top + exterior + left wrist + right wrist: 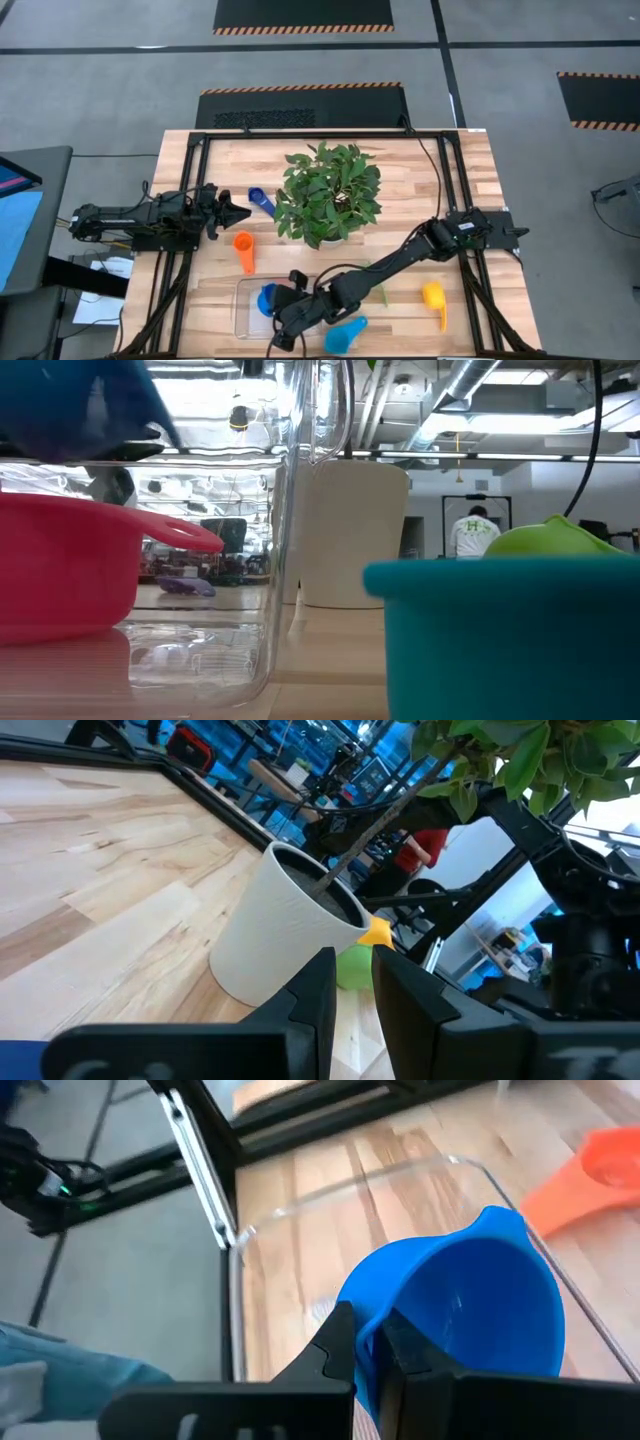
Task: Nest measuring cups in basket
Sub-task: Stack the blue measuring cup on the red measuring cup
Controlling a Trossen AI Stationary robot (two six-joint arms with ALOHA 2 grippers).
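My right gripper is over the clear basket at the table's near edge, shut on a blue measuring cup. In the low view the blue cup hangs above a red cup that stands inside the basket. The light blue cup lies just right of the basket, with the green cup behind it. The orange cup, dark blue cup and yellow cup lie on the table. My left gripper is slightly open and empty beside the dark blue cup. My right gripper pinches the near side of the blue cup between its two fingers, at the rim. The cup is tilted, its mouth toward the wrist camera. It is lifted clear above the basket floor.
A leafy potted plant in a white pot stands mid-table, between the two arms. The black frame rails run along the table's left and right sides. A person shows far off in the room.
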